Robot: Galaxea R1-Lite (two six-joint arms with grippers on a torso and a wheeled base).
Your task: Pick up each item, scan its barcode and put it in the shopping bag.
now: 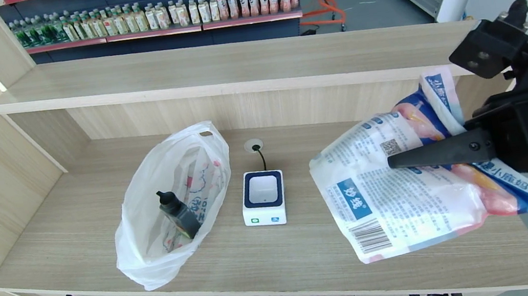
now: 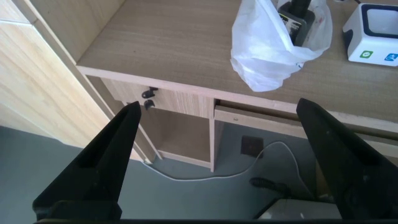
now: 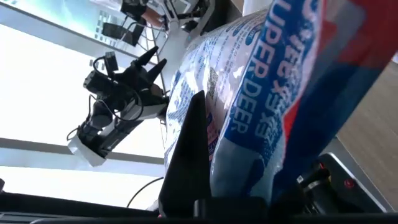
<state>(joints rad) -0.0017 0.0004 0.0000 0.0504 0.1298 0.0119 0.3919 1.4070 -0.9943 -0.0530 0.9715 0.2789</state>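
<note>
From the head view, the right gripper (image 1: 400, 162) is clamped on a snack packet (image 1: 395, 202), held tilted above the counter (image 1: 269, 255). The scanner (image 1: 263, 197) sits to its left, and beyond that the shopping bag (image 1: 135, 223), with a dark bottle (image 1: 179, 214) already inside. The packet's barcode (image 1: 370, 235) faces up, away from the scanner window. I judge that a pass without turning it would fail to read.

In the left wrist view, the left gripper (image 2: 217, 106) hangs wide open and empty off the counter's front edge, with the bag (image 2: 267, 56) ahead of it.

In the right wrist view, one finger (image 3: 189, 155) presses the packet (image 3: 249, 93). The soft film could slip or sag during a turn, and the bag's limp mouth may catch it.
</note>
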